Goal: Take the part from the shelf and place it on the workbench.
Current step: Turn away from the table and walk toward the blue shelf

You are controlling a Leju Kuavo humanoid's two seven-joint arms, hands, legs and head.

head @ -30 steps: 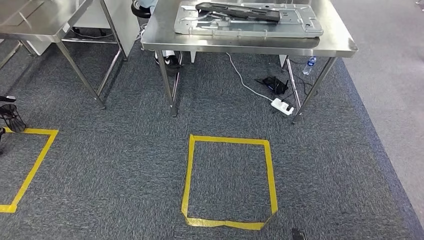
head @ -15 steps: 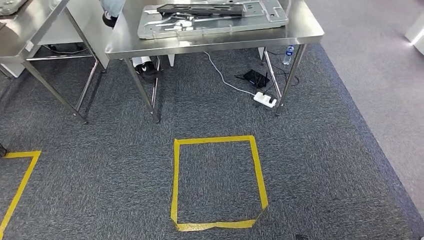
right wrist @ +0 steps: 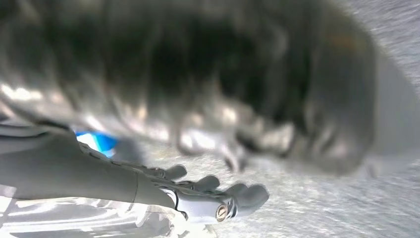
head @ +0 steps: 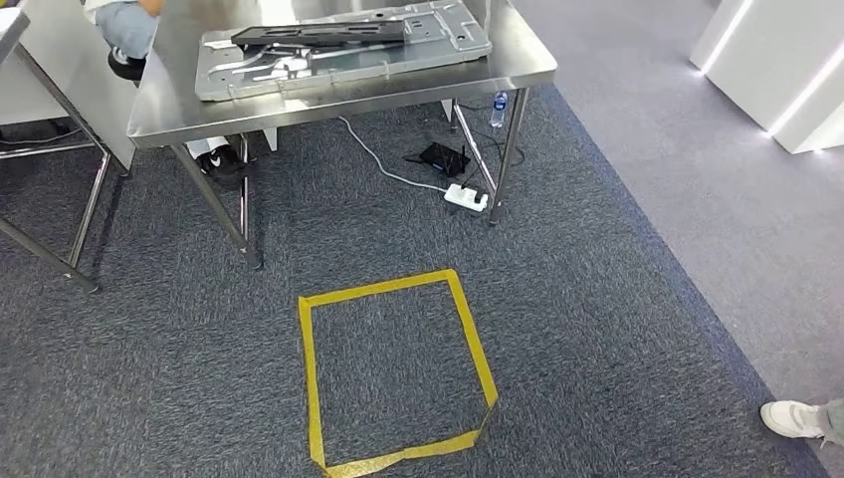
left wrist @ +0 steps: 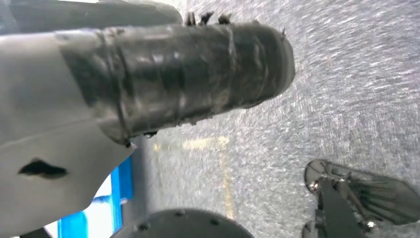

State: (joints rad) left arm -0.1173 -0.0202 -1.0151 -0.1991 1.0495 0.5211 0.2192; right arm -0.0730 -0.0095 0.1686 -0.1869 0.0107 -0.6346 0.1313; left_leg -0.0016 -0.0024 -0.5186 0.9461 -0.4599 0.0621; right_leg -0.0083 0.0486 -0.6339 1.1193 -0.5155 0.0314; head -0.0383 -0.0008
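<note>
A stainless-steel worktop (head: 328,85) on thin metal legs stands at about eleven o'clock in the head view, carrying a large pressed sheet-metal panel (head: 348,55) with a long black moulded part (head: 318,35) lying flat along its far side. Under the worktop a white cable (head: 373,159) runs across the dark grey carpet to a white power strip (head: 466,197) beside the right-hand leg, with a black adapter (head: 438,156) and a small clear water bottle (head: 499,110) close by. A square outlined in yellow tape (head: 393,373) marks the carpet at six o'clock. A person's jeans-clad leg (head: 124,25) shows behind the worktop at ten o'clock, and another person's white shoe (head: 791,418) enters at four o'clock. White illuminated cabinets (head: 776,70) stand at two o'clock on the paler floor. In the left wrist view the left hand (left wrist: 173,79) hangs above the carpet, its taped thumb large in frame; whether it is clenched or released cannot be told. In the right wrist view the right hand (right wrist: 198,196) hangs with fingers spread and nothing in it, behind a blurred dark shape.
</note>
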